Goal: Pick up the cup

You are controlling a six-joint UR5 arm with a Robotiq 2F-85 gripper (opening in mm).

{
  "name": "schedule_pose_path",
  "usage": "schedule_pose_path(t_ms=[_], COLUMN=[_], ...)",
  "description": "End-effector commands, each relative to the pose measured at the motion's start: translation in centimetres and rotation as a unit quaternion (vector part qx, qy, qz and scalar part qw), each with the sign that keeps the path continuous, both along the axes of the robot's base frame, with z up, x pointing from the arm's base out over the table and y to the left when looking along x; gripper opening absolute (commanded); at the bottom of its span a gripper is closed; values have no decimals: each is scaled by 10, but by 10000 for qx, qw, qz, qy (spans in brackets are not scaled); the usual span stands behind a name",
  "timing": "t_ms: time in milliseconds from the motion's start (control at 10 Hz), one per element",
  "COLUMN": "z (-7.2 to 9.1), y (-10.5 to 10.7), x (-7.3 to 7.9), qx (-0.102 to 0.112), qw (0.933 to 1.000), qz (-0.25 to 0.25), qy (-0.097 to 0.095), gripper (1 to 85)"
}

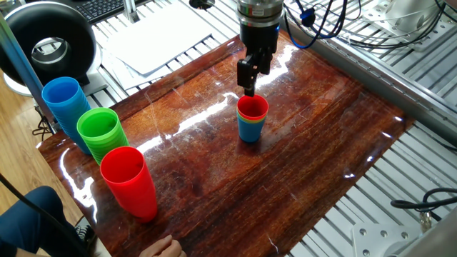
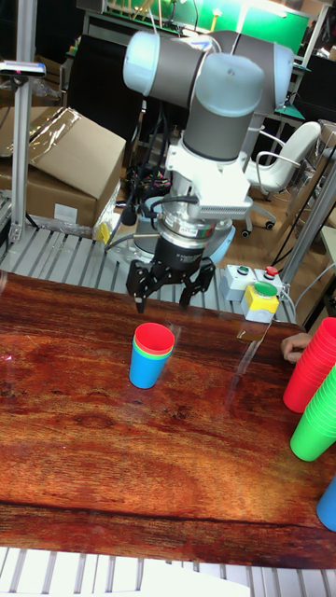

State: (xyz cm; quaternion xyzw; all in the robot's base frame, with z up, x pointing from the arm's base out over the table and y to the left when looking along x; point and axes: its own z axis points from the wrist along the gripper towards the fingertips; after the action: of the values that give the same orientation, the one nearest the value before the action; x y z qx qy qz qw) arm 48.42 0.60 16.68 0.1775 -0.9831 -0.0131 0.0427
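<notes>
The cup (image 1: pixel 252 108) is a small red tumbler standing upright near the middle of the wooden table, nested on top of a small green cup and a small blue cup (image 1: pixel 250 130). In the tall fixed view the cup (image 2: pixel 154 338) shows its open mouth, with the green rim and the blue cup (image 2: pixel 147 370) under it. My gripper (image 2: pixel 170 300) hangs just above and slightly behind the cup, open, its fingers (image 2: pixel 140 297) spread wider than the rim and holding nothing. From the fixed view the gripper (image 1: pixel 249 87) sits right over the cup's far rim.
Three taller cup stacks stand along the table's left edge: blue (image 1: pixel 63 100), green (image 1: pixel 100 132) and red (image 1: pixel 130 180). A person's hand (image 1: pixel 161 248) rests at the near edge. A white sheet (image 1: pixel 161 39) and a black round device (image 1: pixel 50 43) lie behind the table.
</notes>
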Motion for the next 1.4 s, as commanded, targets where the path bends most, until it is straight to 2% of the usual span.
schedule_pose_path(t_ms=[0,800,1300], z=[-16,-54,-62], y=[5,9,11], x=[5,10,8], qx=[108,130,136], qw=[9999,9993,9990], qz=[-21,-48,-96], qy=[-120,-342,-417], gripper=[750,750,753])
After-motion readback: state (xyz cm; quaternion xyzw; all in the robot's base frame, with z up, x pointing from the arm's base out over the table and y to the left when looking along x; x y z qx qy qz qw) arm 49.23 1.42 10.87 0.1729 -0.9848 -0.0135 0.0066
